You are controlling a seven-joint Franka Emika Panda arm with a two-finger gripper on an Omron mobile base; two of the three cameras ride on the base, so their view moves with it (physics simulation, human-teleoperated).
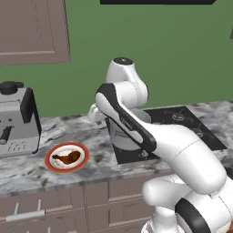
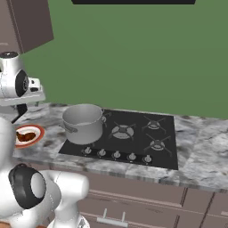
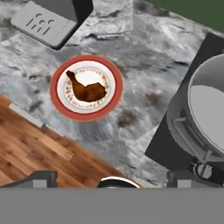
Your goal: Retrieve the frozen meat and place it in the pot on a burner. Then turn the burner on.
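Wooden floor planks (image 3: 30, 153) are showing closest beneath the hand, below the edge of the marbled grey stone bench (image 3: 144, 65). Glossy and reddish-brown, the drumstick-shaped frozen meat (image 3: 87, 90) is lying on a round orange-rimmed white plate (image 3: 57, 94), well ahead of the jaws and untouched. The jaws are standing wide open. Off to one side, the brushed-metal cylindrical pot (image 2: 83, 122) is sitting on the black hob (image 2: 147, 138).

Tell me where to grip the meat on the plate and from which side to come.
Grip the meat across its thick rounded end, coming straight down from above. It lies flat on the plate, narrow bone end pointing away from the pot, so fingers should probably straddle the meaty bulge.
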